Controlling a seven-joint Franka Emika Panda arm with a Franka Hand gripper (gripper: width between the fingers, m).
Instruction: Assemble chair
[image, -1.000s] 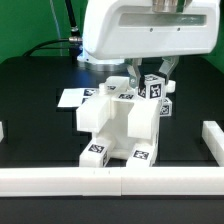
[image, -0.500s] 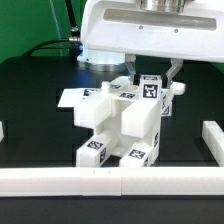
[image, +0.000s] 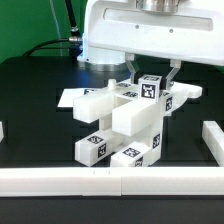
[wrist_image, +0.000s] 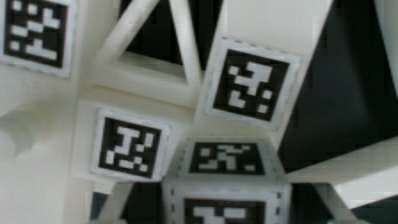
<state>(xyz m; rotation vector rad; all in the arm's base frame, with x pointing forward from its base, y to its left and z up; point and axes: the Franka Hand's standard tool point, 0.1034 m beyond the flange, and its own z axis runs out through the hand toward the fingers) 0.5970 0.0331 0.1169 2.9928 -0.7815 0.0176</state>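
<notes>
Chair (image: 118, 125) now tilted, turned; arm overhead, pointing down, fingers (image: 150, 72) clamped on its top.

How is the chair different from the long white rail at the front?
The chair is blocky and wears black-and-white marker tags; the rail is long, low and plain. The chair sits tilted in the shut gripper; the rail lies flat on the table. Both are white.
</notes>
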